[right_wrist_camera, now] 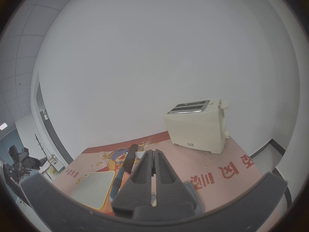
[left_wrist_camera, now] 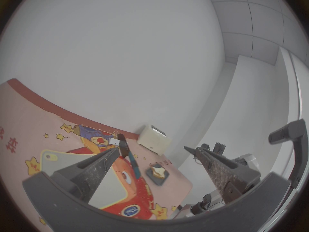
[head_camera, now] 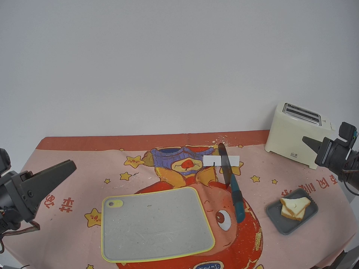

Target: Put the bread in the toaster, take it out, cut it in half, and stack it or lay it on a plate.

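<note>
2 bread halves (head_camera: pixel 295 207) sit stacked on plate (head_camera: pixel 278 221) near your right gripper's (right_wrist_camera: pixel 154 152) closed, empty fingers; left gripper (left_wrist_camera: pixel 151 149) open, far off. Careless descent could topple them.

wall (head_camera: pixel 179 49): plain white | ceiling (left_wrist_camera: pixel 254 20): panelled | tablecloth (head_camera: pixel 74 157): pink, red-edged, cartoon print

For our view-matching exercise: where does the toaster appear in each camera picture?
Head view: toaster, at the far right of the table.
Left wrist view: toaster, beyond the knife.
Right wrist view: toaster, close, just past the right gripper.
Shared landmark: the cutting board.
</note>
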Motion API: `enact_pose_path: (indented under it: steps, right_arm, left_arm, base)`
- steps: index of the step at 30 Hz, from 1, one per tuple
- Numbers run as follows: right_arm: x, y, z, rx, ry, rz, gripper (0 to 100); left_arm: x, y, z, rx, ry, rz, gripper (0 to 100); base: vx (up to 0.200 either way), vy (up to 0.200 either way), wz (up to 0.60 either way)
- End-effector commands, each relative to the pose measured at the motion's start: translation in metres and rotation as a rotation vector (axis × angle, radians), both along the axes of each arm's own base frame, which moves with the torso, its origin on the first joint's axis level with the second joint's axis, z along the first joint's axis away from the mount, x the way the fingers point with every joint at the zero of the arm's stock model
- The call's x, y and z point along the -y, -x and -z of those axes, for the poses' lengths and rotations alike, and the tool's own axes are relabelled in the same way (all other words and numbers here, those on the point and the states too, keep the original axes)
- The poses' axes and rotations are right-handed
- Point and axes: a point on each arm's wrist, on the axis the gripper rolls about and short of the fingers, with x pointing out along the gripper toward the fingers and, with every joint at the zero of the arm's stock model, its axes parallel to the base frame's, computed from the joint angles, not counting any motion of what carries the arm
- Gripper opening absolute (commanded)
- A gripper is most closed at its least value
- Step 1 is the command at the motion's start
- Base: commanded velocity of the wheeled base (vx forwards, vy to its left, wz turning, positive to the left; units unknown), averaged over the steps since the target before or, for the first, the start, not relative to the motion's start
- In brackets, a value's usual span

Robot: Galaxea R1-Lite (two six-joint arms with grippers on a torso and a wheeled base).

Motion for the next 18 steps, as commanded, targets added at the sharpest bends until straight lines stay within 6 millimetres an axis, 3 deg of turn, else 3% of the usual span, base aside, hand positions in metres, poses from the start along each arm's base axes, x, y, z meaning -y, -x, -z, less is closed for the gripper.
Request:
enact_pose_path:
  steps: [1, 12, 16, 18]
  right_arm:
    - [0.0002, -0.0001, -0.0009, 0.004, -0.002, 0.001, 0]
    - [0.0001, -0.0002, -0.0002, 0.001, 0.001, 0.001, 0]
    - [0.0001, -0.0002, -0.0002, 0.001, 0.001, 0.001, 0]
    - [0.0002, 0.0, -0.0005, 0.002, -0.001, 0.001, 0]
  left_arm:
    - [-0.0022, 0.0086, -0.0034, 0.031, 0.014, 0.042, 100]
    - [-0.0018, 0.0087, -0.0014, 0.024, 0.008, 0.063, 100]
    - [-0.0025, 0.0088, -0.0021, 0.035, 0.007, 0.054, 100]
    - [-0.0025, 0.0088, -0.0027, 0.037, 0.009, 0.054, 100]
  base:
    - [-0.2, -0.2, 0.0]
    - [-0.2, -0.2, 0.0]
    - [-0.2, 0.0, 0.0]
    - [0.0, 0.0, 0.0]
